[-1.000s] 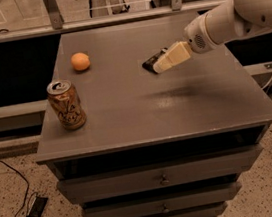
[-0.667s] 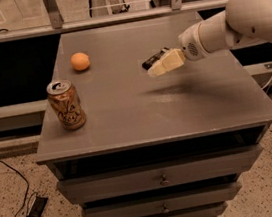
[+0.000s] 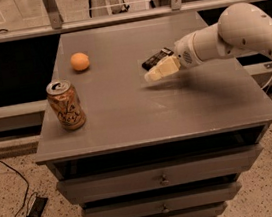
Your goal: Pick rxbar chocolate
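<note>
The rxbar chocolate [image 3: 154, 59], a small flat black bar with pale lettering, lies on the grey table top [image 3: 126, 112], right of centre towards the back. My gripper [image 3: 161, 69] reaches in from the right on the white arm [image 3: 236, 33]. It sits low over the table, right at the bar's near side, and covers part of the bar's near edge. I cannot tell whether it touches the bar.
An orange-gold drink can [image 3: 66, 104] stands upright near the front left. A small orange fruit [image 3: 80, 61] lies at the back left. A metal railing [image 3: 123, 16] runs behind the table. Drawers [image 3: 161, 177] are below the front edge. A cable [image 3: 17, 198] lies on the floor at left.
My gripper has moved left and down towards the table, closing in on the bar. The bar, the can and the fruit have stayed where they were.
</note>
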### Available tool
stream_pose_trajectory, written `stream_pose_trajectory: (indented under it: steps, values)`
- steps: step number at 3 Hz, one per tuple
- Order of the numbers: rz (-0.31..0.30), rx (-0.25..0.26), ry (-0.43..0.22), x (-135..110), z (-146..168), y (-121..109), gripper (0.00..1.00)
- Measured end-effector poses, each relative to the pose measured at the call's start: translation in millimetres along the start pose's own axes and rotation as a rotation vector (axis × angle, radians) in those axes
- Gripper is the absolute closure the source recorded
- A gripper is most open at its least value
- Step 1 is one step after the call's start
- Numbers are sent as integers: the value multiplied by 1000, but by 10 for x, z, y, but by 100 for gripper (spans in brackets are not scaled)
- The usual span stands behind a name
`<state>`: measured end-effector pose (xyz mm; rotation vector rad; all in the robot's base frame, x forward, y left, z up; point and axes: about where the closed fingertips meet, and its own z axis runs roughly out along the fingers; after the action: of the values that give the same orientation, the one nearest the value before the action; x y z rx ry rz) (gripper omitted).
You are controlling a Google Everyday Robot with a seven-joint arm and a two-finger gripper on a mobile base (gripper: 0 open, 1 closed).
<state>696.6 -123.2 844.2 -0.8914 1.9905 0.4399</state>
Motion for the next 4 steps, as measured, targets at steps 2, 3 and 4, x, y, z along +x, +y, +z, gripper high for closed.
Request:
stream_pose_trajectory:
  steps: [2,3,4]
  values:
    - [57,-4,-32,8,268,-139,18]
    - [55,-26,-45,-36,383,-148,41]
    - [44,-38,-50,-65,411,-138,64]
